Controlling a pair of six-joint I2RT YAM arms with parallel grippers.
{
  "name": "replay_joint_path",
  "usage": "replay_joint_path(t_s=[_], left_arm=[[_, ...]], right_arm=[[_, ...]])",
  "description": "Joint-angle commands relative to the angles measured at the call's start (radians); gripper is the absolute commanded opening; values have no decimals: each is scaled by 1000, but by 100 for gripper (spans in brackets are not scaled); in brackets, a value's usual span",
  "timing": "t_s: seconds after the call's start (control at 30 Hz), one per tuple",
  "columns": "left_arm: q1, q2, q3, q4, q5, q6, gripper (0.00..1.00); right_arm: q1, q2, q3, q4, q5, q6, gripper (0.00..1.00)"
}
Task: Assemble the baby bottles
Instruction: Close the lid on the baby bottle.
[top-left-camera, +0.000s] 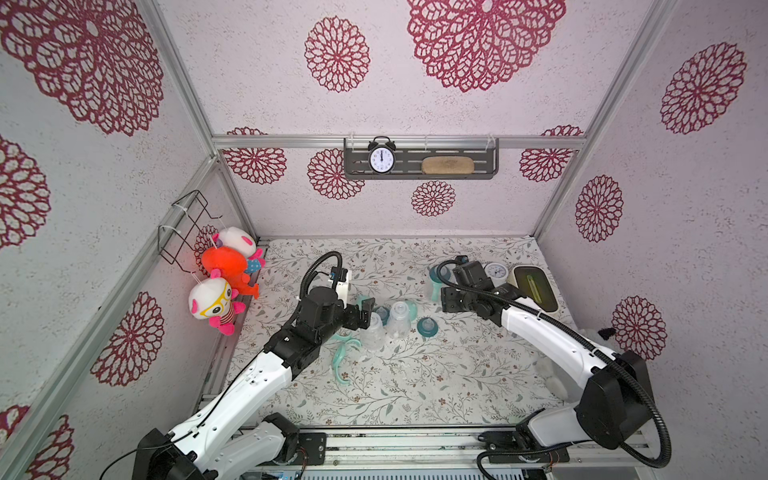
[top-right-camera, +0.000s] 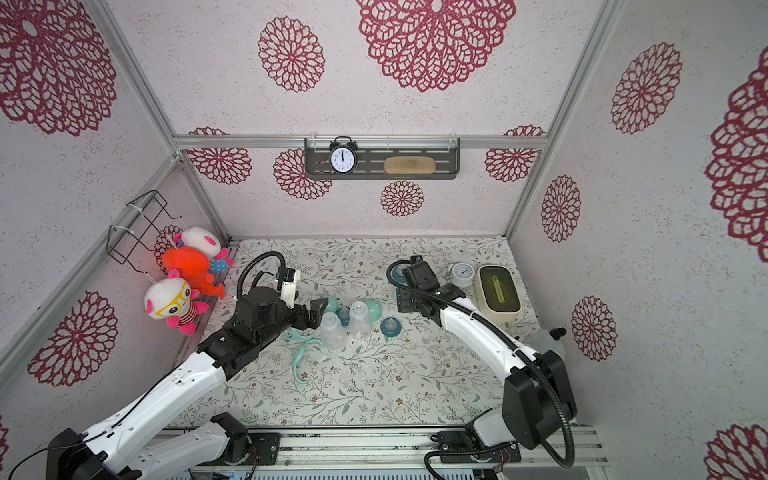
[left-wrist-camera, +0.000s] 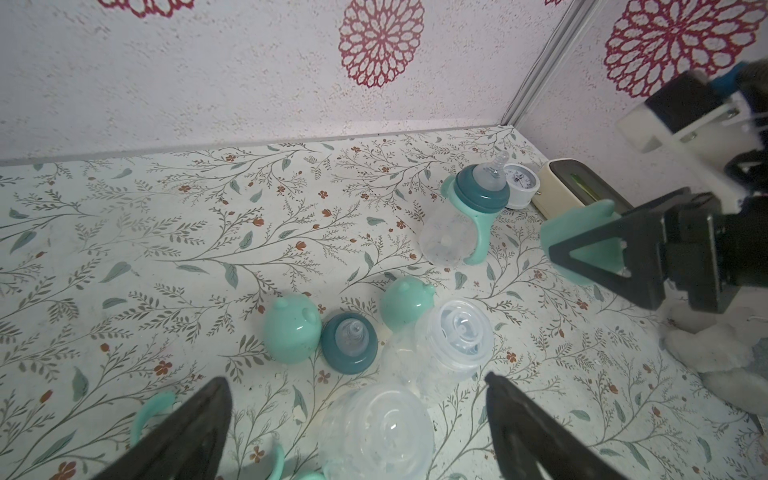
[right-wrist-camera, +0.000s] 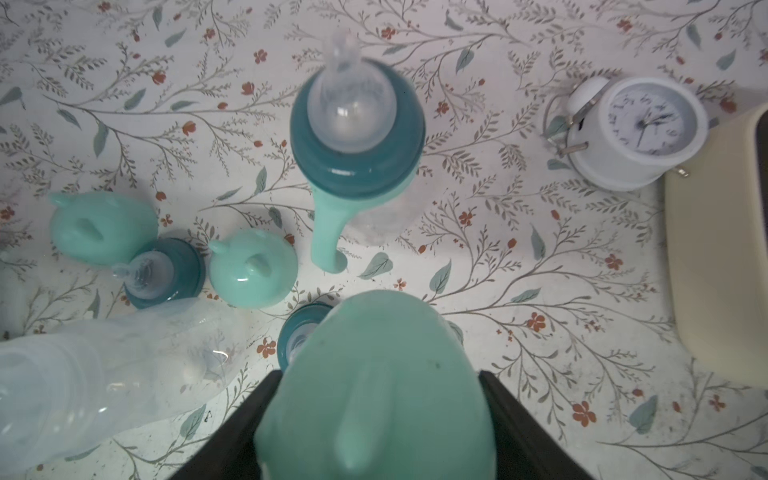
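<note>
One baby bottle (left-wrist-camera: 457, 220) stands at the back right with a teal collar, a nipple and mint handles on it. My right gripper (left-wrist-camera: 582, 257) hovers beside it, shut on a mint eared cap (right-wrist-camera: 374, 395). Two clear bottle bodies (top-left-camera: 374, 332) (top-left-camera: 399, 318) stand mid-table without collars. Next to them are two loose mint caps (left-wrist-camera: 291, 328) (left-wrist-camera: 405, 303), two teal collars with nipples (left-wrist-camera: 349, 343) (top-left-camera: 427, 326) and loose mint handles (top-left-camera: 345, 353). My left gripper (left-wrist-camera: 357, 415) is open, its fingers held empty in the air, well above the clear bodies.
A white alarm clock (right-wrist-camera: 636, 129) and a cream box (right-wrist-camera: 719, 270) sit at the back right corner of the table. Plush toys (top-left-camera: 224, 282) hang on the left wall. A shelf (top-left-camera: 478, 174) with a black clock is mounted on the back wall.
</note>
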Motion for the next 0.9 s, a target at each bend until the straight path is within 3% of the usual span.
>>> replay_joint_path(t_s=[0.0, 0.57, 0.87], left_arm=[[10, -12, -11, 3, -9, 2, 98], [10, -19, -16, -6, -18, 8, 98], [10, -26, -19, -7, -29, 11, 98]], right_arm=[[-33, 10, 95, -57, 26, -60, 71], [-96, 308, 508, -176, -62, -166, 71], [-99, 412, 653, -256, -87, -190, 72]])
